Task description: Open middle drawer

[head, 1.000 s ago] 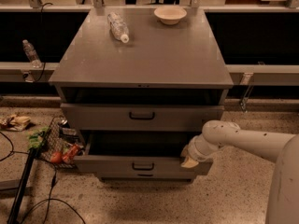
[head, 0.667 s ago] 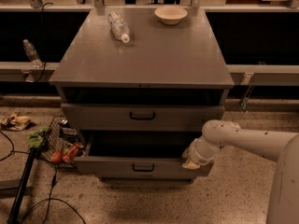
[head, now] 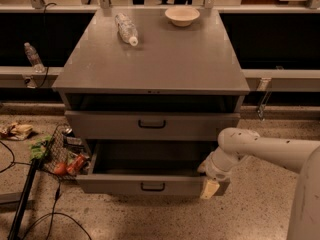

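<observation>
The grey metal cabinet (head: 150, 59) shows the top drawer (head: 110, 125) partly open, with a black handle. Below it the middle drawer (head: 115, 184), a wide shallow tray with a low front and a small black handle (head: 152, 186), stands pulled out toward me, its dark inside showing. The lowest drawer is hidden under it. My gripper (head: 210, 185) is at the end of the white arm (head: 260, 146), against the right front corner of the middle drawer.
A plastic bottle (head: 126, 29) lies on the cabinet top, and a white bowl (head: 182, 15) stands near its back edge. A wire basket of snacks (head: 62, 156), a pole and cables lie on the floor at the left. Another bottle (head: 32, 56) stands on the left rail.
The middle drawer's front has slid a little further out toward me, and my gripper has moved outward with its right corner.
</observation>
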Tool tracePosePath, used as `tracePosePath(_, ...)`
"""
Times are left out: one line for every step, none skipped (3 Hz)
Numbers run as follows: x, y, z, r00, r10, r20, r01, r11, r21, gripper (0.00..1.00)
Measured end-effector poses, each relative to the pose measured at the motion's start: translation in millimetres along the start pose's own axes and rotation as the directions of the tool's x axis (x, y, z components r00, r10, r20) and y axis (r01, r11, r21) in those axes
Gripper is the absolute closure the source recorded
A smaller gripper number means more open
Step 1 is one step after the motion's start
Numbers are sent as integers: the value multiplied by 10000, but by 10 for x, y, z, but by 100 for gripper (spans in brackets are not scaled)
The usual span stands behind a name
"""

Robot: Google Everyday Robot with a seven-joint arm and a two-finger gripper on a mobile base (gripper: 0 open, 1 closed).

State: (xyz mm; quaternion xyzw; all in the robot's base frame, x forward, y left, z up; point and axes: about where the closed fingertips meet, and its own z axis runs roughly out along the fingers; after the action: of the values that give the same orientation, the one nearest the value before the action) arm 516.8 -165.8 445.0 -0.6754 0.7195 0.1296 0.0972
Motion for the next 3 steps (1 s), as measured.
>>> tracePosePath(-20, 24, 5, 10000, -26, -3, 26, 10000, -76, 0)
tracePosePath(-64, 33, 104, 10000, -64, 67, 65, 9998, -184, 0)
tracePosePath(-51, 56, 212, 9999, 50, 119, -47, 9996, -293, 0)
